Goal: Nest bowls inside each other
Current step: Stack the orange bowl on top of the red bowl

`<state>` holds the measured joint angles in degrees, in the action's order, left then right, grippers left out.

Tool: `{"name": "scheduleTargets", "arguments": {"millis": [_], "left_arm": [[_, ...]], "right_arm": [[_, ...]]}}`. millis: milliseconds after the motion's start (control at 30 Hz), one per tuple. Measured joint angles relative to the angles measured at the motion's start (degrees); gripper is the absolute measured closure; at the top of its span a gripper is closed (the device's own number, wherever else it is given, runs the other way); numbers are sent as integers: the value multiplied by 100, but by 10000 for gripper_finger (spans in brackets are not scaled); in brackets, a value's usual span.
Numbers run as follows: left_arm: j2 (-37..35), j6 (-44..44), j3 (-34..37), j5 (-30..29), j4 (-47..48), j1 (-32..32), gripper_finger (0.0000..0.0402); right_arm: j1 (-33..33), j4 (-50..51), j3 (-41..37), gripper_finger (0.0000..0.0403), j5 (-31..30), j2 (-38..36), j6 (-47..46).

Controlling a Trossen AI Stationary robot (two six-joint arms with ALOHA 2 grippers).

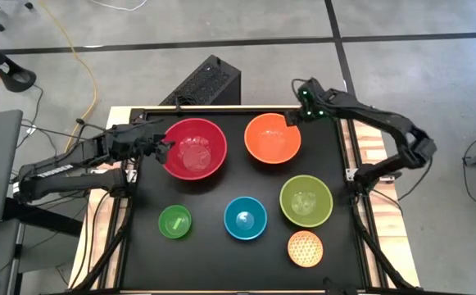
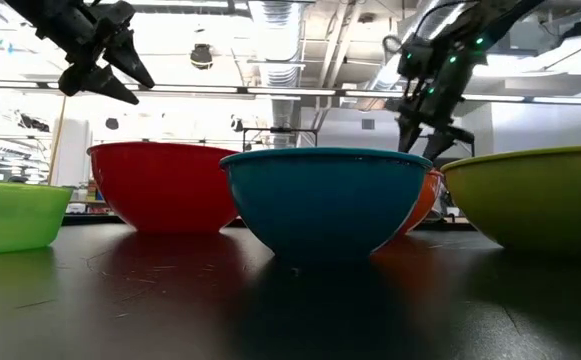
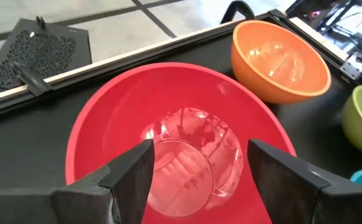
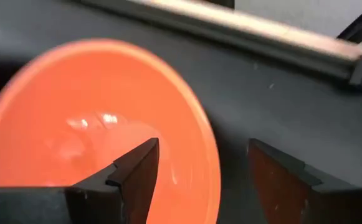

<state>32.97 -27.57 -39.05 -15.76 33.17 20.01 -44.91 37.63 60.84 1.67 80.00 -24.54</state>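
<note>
**poster1:** Black worktop [image 1: 147,246], six bowls, none nested yet. Back row: red bowl [image 1: 194,147] toward the left, orange bowl [image 1: 273,138] beside it on the right, small gap between. Front row, left to right: bright green bowl [image 1: 174,222], blue bowl [image 1: 245,218], yellow-green bowl [image 1: 306,200]. Dotted yellow-orange bowl [image 1: 306,249] tucked just in front of the yellow-green one, near the front right corner. All apart, all upright, all empty.

**poster2:** And the hands? Holding anything?

**poster1:** Nope. Left hand [image 1: 165,148] hanging at the left rim of the red bowl, fingers spread wide, nothing between them. From the left wrist camera: both dark fingers [image 3: 134,177] straddling open air with the red bowl's glossy inside right below. From table height: up above the rim, not touching.

**poster2:** Right one?

**poster1:** Right hand [image 1: 293,120] parked over the back right edge of the orange bowl, also released, fingers apart. Wrist cam there: one finger over the orange inside, the other over bare black worktop outside the rim, so straddling the wall but not clamped on it. Hard to say about actual contact with the rim, kinda blurry.

**poster2:** Anything else around?

**poster1:** Dark perforated box [image 1: 201,83] on the floor behind the worktop, yellow cable [image 1: 82,57] snaking over grey floor.
</note>
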Motion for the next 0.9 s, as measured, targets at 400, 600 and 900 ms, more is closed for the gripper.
{"name": "scheduleTargets", "arguments": {"millis": [400, 600, 900], "left_arm": [[0, 11, 0, 8, 163, 3, 154], [-135, -61, 0, -756, 223, 2, 154], [-895, 214, -2, -3257, 192, 111, 154]], "right_arm": [[76, 339, 35, 163, 158, 901, 295], [118, 400, 35, 294, 378, 1002, 231], [231, 379, 33, 376, 354, 629, -507]]}}
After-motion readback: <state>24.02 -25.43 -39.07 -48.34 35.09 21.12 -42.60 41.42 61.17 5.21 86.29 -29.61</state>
